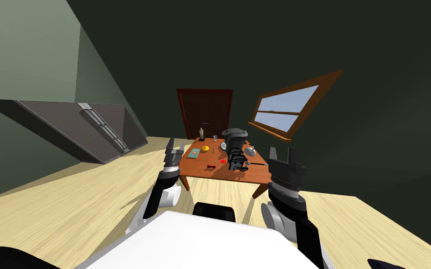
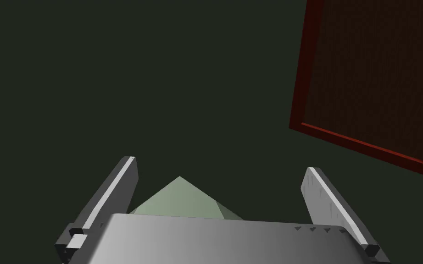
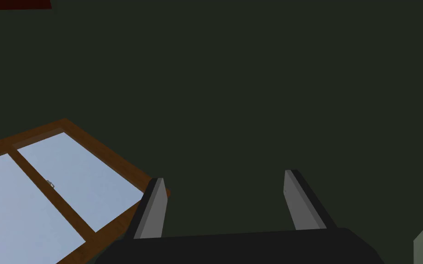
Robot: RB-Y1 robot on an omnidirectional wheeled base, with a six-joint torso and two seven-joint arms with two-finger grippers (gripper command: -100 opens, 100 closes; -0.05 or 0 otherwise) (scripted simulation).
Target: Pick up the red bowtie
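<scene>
I'm at the approach step. Both arms are raised ahead of me, and the left gripper point(image 1: 174, 145) and right gripper point(image 1: 282, 155) each have their fingers spread wide with nothing between them. The red bowtie point(image 1: 211, 166) appears to lie on the brown counter point(image 1: 256, 175) near its front edge, beside a dark appliance point(image 1: 234, 138) and well beyond either hand. Next, I judge, the base must close in before an arm tips down over it.
</scene>
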